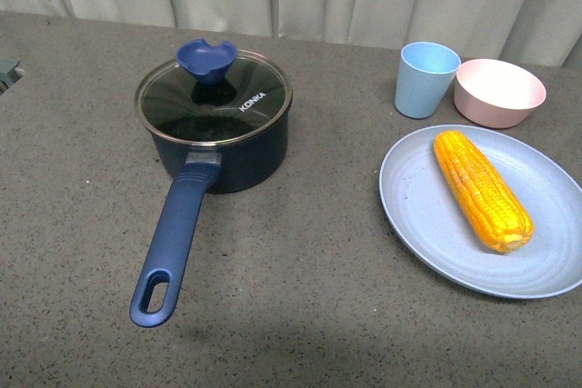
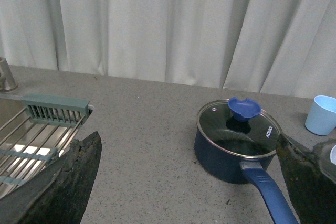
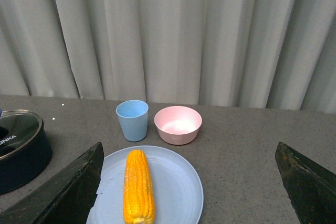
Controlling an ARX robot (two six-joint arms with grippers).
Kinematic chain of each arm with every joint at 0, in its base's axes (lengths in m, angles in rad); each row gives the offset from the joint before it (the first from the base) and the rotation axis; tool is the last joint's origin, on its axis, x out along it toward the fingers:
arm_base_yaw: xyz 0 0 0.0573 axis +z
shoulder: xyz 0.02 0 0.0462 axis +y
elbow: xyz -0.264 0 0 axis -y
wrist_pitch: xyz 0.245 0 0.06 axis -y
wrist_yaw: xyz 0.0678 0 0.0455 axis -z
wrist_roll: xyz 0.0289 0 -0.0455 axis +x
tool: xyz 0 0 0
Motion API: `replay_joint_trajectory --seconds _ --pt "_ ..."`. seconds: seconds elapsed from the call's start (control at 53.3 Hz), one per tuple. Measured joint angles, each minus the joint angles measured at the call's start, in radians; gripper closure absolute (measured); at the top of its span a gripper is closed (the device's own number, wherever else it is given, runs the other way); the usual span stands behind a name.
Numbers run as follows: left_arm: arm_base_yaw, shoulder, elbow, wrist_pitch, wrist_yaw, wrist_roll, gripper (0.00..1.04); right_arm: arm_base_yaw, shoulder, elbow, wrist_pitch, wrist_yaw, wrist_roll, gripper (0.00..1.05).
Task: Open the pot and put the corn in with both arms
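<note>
blue cup just beside pink bowl, both behind blue plate.

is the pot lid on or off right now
On. The glass lid sits flat on the pot rim, knob up, and the corn lies outside on the plate.

Navy pot with blue lid knob, yellow-orange corn — pale blue plate, light blue cup, pink bowl

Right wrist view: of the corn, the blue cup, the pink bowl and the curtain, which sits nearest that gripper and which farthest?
1. Corn, lying on the blue plate, just ahead.
2. Blue cup and pink bowl, side by side behind the plate; too close to call.
3. Curtain, at the very back.
</note>
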Motion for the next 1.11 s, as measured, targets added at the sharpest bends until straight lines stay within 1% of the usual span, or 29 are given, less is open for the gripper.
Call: replay_joint_trajectory --seconds 1.106 --pt "0.0 0.0 0.0 0.0 0.0 0.0 0.06 0.0 0.0 0.0 0.0 0.0 0.0 0.09"
